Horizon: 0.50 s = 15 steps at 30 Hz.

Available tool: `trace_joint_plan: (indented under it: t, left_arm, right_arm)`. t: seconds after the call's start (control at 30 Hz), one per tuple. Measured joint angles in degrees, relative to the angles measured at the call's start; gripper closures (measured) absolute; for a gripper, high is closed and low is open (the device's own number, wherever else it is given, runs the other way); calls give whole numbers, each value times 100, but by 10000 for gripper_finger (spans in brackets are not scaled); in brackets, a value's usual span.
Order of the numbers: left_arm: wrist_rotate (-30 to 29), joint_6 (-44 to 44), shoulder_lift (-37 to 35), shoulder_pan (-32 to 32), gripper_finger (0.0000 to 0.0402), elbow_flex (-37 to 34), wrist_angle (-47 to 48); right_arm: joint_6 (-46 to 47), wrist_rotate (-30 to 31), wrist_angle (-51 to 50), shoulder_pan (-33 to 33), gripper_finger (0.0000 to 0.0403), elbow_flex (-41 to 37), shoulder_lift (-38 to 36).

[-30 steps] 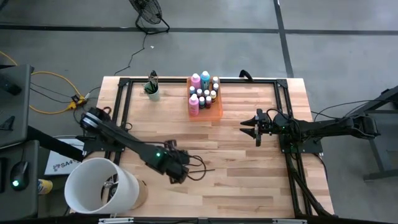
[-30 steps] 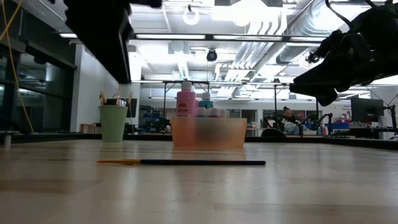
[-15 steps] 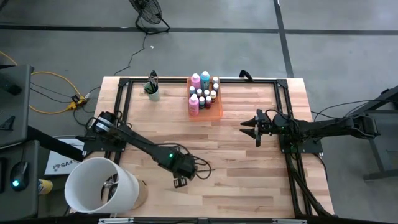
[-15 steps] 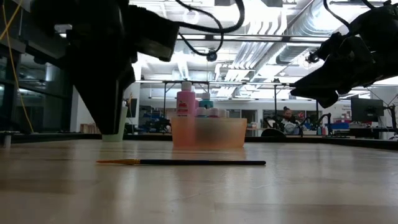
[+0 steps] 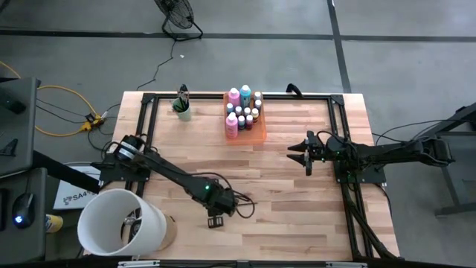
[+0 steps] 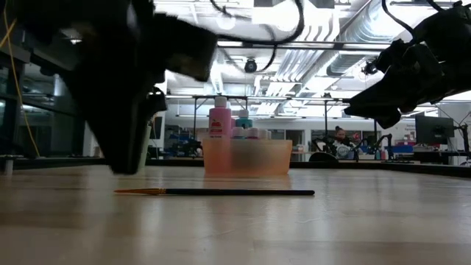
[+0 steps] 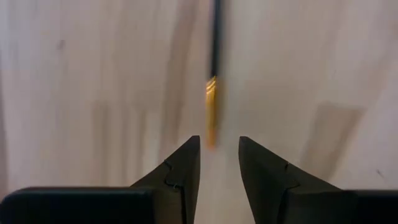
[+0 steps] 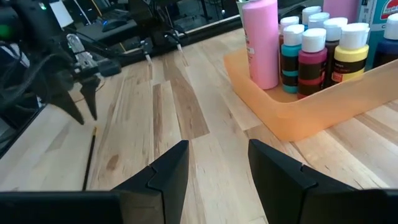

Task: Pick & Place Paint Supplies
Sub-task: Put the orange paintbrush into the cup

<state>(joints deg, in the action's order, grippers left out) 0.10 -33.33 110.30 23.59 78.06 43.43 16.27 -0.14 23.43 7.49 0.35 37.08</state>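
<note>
The left gripper is hanging over the brush, fingers spread, with the brush's gold tip sitting between them.

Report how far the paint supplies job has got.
Done: bottles stand in the orange tray, brushes in the green cup. In hand: the left gripper, open, straddles the last loose brush on the table. Left: grasp and place it. The right gripper waits, open.
</note>
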Motion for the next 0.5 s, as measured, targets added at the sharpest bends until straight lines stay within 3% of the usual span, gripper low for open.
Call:
trace_joint_plan:
  t: [0.5]
  left_arm:
    - [-119, 309, 306, 4, 296, 0, 7]
  right_arm:
    - [-1, 1, -50, 1, 243, 0, -2]
